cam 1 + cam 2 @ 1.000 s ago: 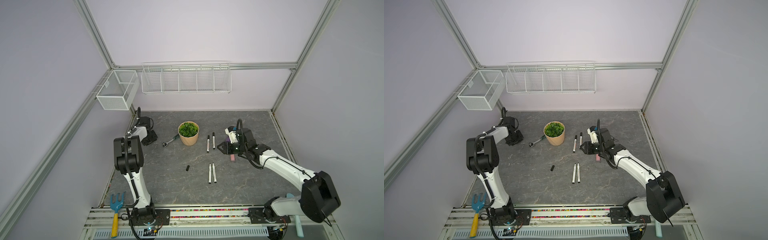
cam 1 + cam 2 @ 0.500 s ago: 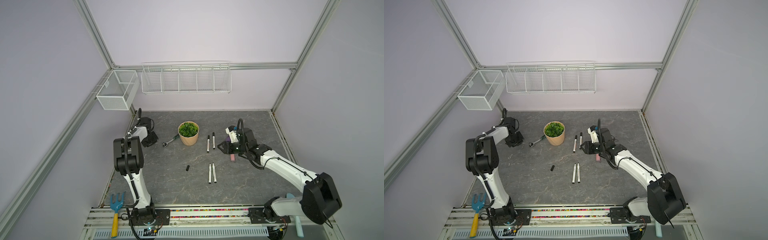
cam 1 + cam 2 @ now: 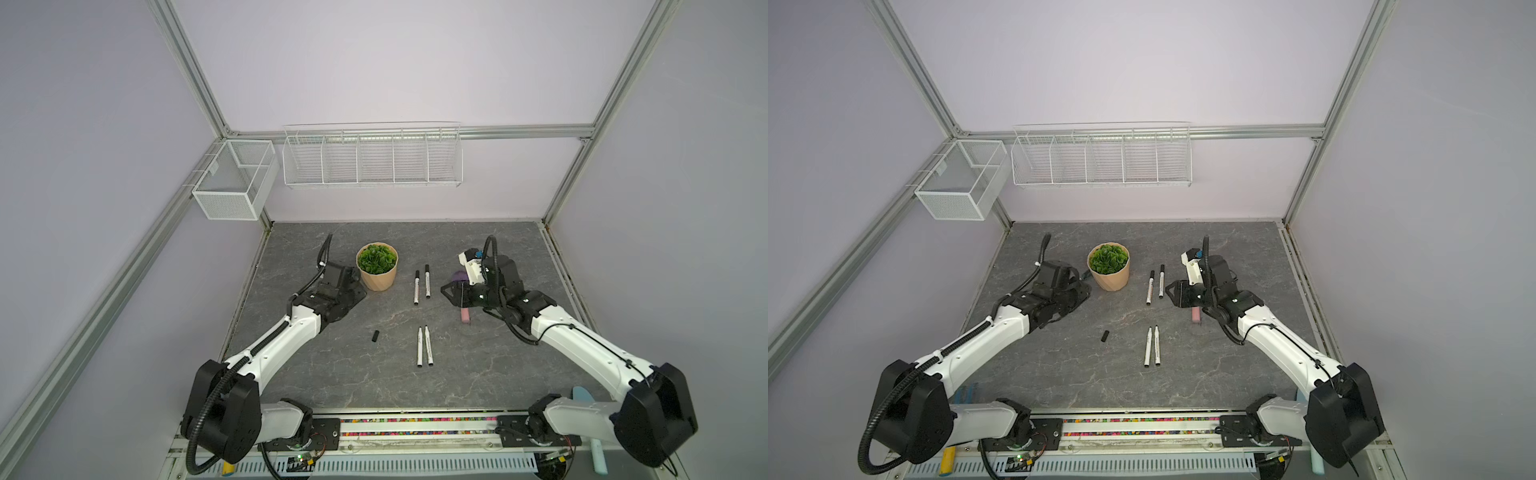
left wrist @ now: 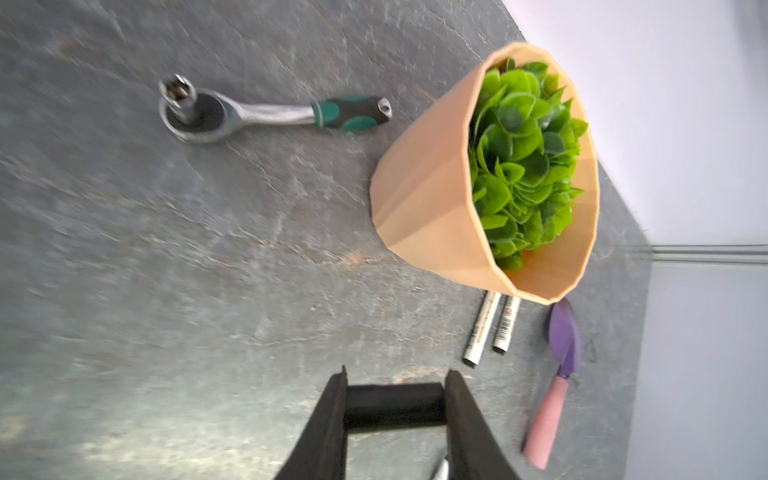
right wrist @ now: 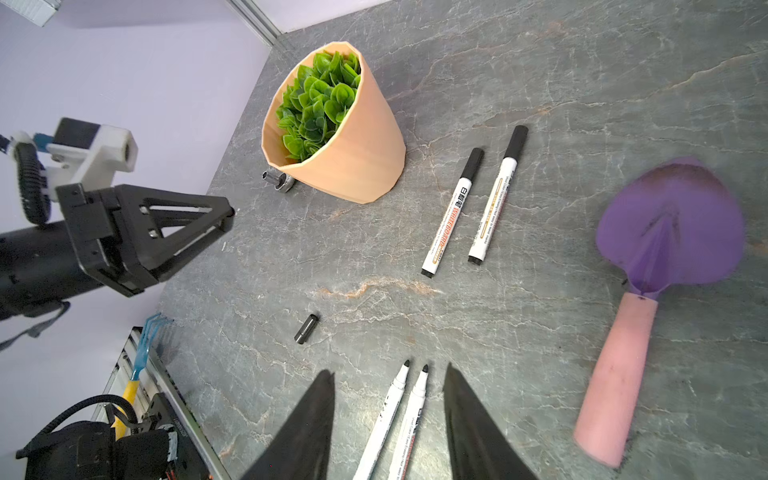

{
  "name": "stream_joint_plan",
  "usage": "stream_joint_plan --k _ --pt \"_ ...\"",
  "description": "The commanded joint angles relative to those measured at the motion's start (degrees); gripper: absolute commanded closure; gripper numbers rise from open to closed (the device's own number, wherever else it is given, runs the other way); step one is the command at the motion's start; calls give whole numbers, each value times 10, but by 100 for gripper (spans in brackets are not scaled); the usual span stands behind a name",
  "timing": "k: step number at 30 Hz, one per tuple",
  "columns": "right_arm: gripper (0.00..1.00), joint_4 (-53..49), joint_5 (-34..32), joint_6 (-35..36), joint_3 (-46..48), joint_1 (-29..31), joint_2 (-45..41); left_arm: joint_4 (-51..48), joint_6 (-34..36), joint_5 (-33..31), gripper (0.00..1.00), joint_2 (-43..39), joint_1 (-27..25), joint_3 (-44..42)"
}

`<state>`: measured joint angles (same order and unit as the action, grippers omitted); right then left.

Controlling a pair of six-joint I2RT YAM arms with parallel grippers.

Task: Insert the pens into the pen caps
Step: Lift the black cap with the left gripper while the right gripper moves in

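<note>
**Task status.** Two of the four pens are finished. The capped pens [image 3: 416, 286] lie side by side on the tabletop [image 3: 478, 374], between the plant pot [image 3: 377, 268] and the right tool [image 5: 389, 370]. The uncapped pens [image 3: 419, 347] lie parallel nearer the front edge, with their tips pointing toward the back wall. One loose pen cap [image 3: 375, 336] rests to their left, clear of them.

**Tools.** The left tool [image 4: 397, 372] is closed on a second pen cap [image 4: 392, 409], which spans the gap between its jaws. This tool sits low, just beside the pot. The right tool has its jaws parted and holds nothing.

**Remaining work (estimate).** Two insertions are left. The held cap needs a pen brought to it, and the loose cap is not yet picked up.

**Surface and room.** The tabletop is flat, dark grey and stone-patterned. A ratchet wrench [image 4: 249, 112] lies near the pot, and a purple scoop [image 5: 669, 232] lies by the right tool. The lilac walls have an aluminium frame and carry white wire baskets [image 3: 372, 156].
</note>
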<state>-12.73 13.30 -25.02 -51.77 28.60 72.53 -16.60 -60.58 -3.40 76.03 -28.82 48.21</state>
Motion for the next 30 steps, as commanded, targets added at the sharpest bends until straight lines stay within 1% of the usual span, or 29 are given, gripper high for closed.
stream_joint_plan --k 1,4,6,7,11,13,17,22,28,30 --pt "54 -23 -4 8 4 -2 -18 130 -168 -31 100 25 -37 -19" --pt "54 -38 -10 11 10 -1 -26 150 -218 -22 100 82 -67 5" --pt "54 -47 -10 11 10 -1 -27 147 -227 -14 100 123 -83 30" --pt "54 -48 -11 9 25 0 -27 142 -234 -10 100 144 -90 42" --pt "53 -46 -9 3 49 8 -21 164 -291 9 99 214 -95 45" --pt "53 -45 -9 3 56 14 -17 168 -306 10 95 234 -97 44" --pt "53 -44 -9 -3 67 23 -12 160 -326 8 81 255 -102 48" --pt "53 -46 -6 0 81 39 0 144 -326 6 61 259 -104 54" --pt "52 -62 11 18 86 60 20 136 -314 7 49 254 -104 61" --pt "52 -68 14 23 87 71 28 126 -300 6 47 252 -104 71"
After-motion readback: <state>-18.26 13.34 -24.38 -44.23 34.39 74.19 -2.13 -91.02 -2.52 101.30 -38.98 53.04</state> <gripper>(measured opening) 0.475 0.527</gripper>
